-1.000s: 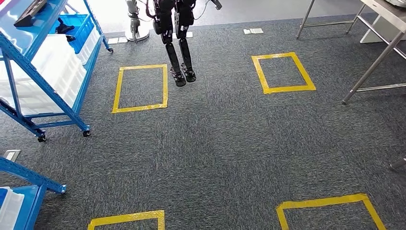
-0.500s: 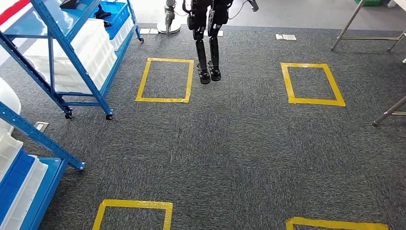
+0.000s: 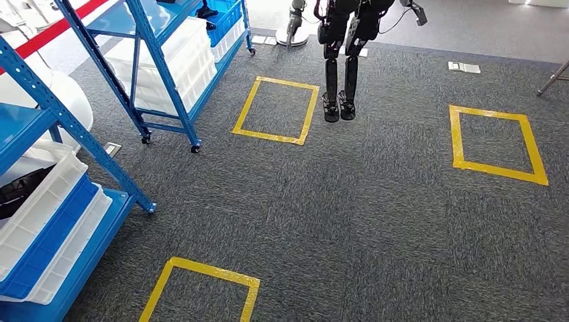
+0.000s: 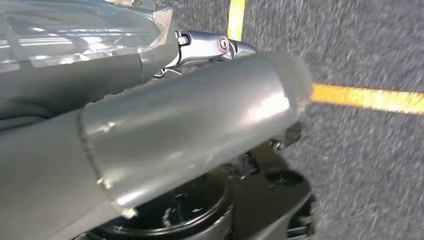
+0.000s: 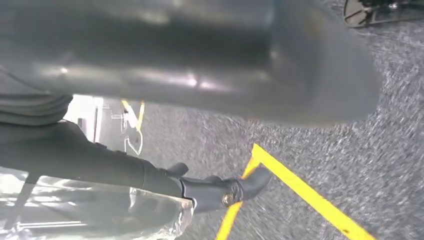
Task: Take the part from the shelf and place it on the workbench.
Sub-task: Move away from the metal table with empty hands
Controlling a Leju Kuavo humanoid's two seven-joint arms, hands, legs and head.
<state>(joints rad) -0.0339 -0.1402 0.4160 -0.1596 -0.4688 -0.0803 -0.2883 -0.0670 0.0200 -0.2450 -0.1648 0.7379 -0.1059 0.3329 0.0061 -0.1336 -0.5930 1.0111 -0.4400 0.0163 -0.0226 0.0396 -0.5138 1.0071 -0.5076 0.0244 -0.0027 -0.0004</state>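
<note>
Shelf at frame left, both arms hanging.
The blue metal shelf with white plastic bins [image 3: 40, 201] lies lower left, nearer the left robot hand [image 4: 190, 135] (either hand's grip: cannot tell).

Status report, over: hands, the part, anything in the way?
Left hand empty, right hand empty. Part not yet picked; blue shelf at left. Another robot stands ahead.
</note>
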